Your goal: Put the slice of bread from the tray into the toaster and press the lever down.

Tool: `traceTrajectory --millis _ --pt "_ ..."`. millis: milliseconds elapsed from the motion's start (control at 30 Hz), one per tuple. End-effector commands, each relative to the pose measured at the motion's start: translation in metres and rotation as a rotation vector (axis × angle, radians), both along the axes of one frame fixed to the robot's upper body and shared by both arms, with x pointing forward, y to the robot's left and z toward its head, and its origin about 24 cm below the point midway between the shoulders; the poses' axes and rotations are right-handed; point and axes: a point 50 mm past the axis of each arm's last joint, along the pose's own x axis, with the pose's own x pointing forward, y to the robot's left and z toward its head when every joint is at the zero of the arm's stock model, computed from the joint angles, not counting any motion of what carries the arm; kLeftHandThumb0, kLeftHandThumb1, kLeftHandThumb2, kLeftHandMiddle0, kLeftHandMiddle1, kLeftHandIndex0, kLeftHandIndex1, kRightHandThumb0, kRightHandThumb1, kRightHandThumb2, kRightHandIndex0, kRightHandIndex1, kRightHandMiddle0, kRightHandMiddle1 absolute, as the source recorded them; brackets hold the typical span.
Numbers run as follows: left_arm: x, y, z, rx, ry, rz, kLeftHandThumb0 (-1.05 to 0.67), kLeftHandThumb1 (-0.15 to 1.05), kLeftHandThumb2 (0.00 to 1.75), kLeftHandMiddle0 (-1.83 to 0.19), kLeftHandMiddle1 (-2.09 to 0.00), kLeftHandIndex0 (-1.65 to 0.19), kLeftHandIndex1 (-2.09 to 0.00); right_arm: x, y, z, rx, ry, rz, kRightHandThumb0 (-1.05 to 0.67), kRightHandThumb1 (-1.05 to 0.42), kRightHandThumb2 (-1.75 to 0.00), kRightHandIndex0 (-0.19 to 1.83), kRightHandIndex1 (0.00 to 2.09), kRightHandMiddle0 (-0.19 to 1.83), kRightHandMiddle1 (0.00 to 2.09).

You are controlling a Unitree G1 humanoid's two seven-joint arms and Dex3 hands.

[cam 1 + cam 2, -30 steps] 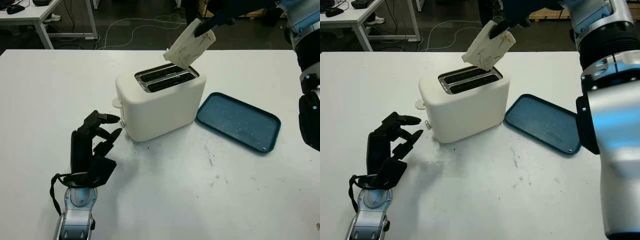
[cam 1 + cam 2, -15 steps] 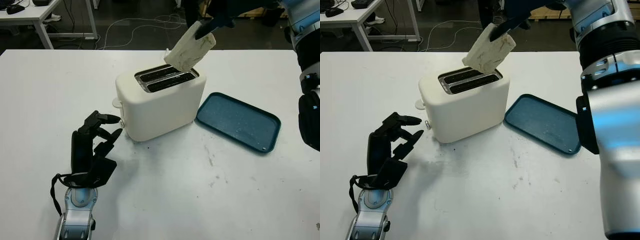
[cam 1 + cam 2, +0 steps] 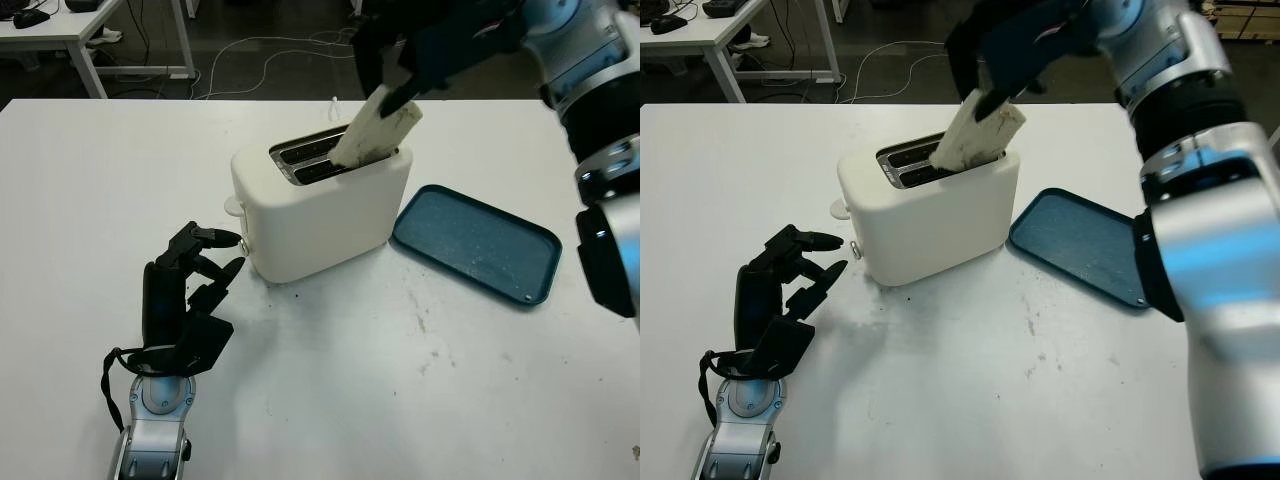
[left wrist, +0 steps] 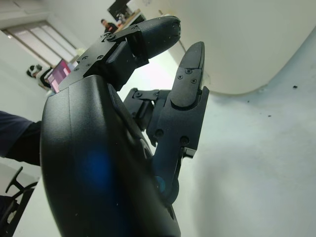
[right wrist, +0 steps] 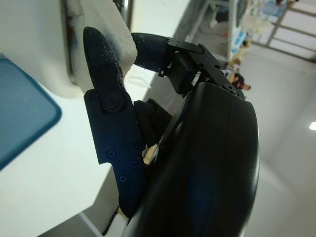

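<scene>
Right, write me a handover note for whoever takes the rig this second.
Right hand: shut on the bread, above the toaster, with the slice's lower end in the near slot, tilted, most of it sticking out.
Left hand: holds nothing, fingers curled, above the table by the toaster's lever end.
Tray: bare, right of the toaster.
Done: bread taken from the tray and brought to the slot.
Left: seat the slice fully, let go, press the lever down.
</scene>
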Motion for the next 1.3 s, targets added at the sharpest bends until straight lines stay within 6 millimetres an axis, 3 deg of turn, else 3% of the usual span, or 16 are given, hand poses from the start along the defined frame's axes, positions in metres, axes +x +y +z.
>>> traceTrajectory --millis 0,133,200,333,400,433,500,567,667,767,1133,1267 --pt "0.000 -0.002 -0.002 -0.007 0.003 -0.003 -0.23 0.92 0.15 -0.66 -1.60 -0.61 -1.03 0.002 0.002 -0.011 -0.017 0.010 -0.015 -0.52 -0.92 -0.06 1.07 1.72 0.88 1.73" --pt "0.000 -0.004 -0.002 -0.017 0.000 -0.009 -0.22 0.92 0.15 -0.65 -1.59 -0.60 -1.03 0.003 0.008 -0.022 -0.056 -0.014 -0.012 -0.52 -0.92 -0.04 1.06 1.58 0.98 1.36" --pt "0.000 -0.004 -0.002 -0.018 0.002 -0.009 -0.22 0.92 0.15 -0.65 -1.59 -0.60 -1.03 0.003 0.010 -0.025 -0.071 -0.029 -0.001 -0.51 -0.92 -0.03 1.11 1.55 1.03 1.27" --pt "0.000 -0.004 -0.002 -0.027 0.006 -0.006 -0.22 0.92 0.14 -0.64 -1.59 -0.60 -1.04 0.003 0.013 -0.031 -0.068 -0.038 0.010 -0.54 -0.92 -0.05 1.11 1.57 0.99 1.44" --pt "0.000 -0.004 -0.002 -0.029 0.007 -0.005 -0.22 0.92 0.14 -0.65 -1.60 -0.60 -1.04 0.004 0.015 -0.032 -0.042 -0.032 0.004 -0.63 -0.92 -0.08 1.03 1.55 0.92 1.57" --pt "0.000 -0.004 -0.002 -0.028 0.008 -0.004 -0.23 0.92 0.14 -0.65 -1.60 -0.60 -1.04 0.003 0.016 -0.032 -0.035 -0.026 0.010 -0.70 -0.92 -0.07 0.89 1.54 0.80 1.56" --pt "0.000 -0.005 -0.001 -0.023 0.006 -0.002 -0.22 0.92 0.14 -0.65 -1.60 -0.60 -1.05 0.001 0.019 -0.031 -0.060 -0.027 0.042 -0.79 -0.92 -0.07 0.71 1.41 0.71 1.18" --pt "-0.001 -0.005 -0.001 -0.026 0.005 -0.003 -0.22 0.92 0.14 -0.65 -1.61 -0.60 -1.05 0.000 0.022 -0.030 -0.097 -0.028 0.067 -0.86 -0.92 -0.08 0.41 1.06 0.68 0.49" --pt "-0.001 -0.005 -0.001 -0.027 0.004 -0.005 -0.21 0.92 0.14 -0.65 -1.61 -0.60 -1.05 -0.002 0.025 -0.028 -0.107 -0.043 0.088 -0.84 -0.92 -0.06 0.24 0.84 0.67 0.12" --pt "-0.001 -0.005 -0.002 -0.033 0.006 -0.004 -0.22 0.92 0.14 -0.65 -1.61 -0.60 -1.05 -0.002 0.027 -0.027 -0.093 -0.064 0.099 -0.84 -0.92 -0.06 0.18 0.77 0.66 0.05" --pt "-0.001 -0.005 -0.003 -0.023 0.004 -0.011 -0.22 0.92 0.15 -0.66 -1.61 -0.59 -1.06 -0.004 0.032 -0.018 -0.027 -0.162 0.125 -0.82 -0.91 -0.02 0.08 0.89 0.63 0.01" --pt "0.000 -0.006 -0.002 -0.019 0.004 -0.010 -0.22 0.92 0.14 -0.66 -1.60 -0.60 -1.07 -0.003 0.030 -0.008 0.013 -0.200 0.103 -0.83 -0.92 -0.01 0.02 0.83 0.57 0.00"
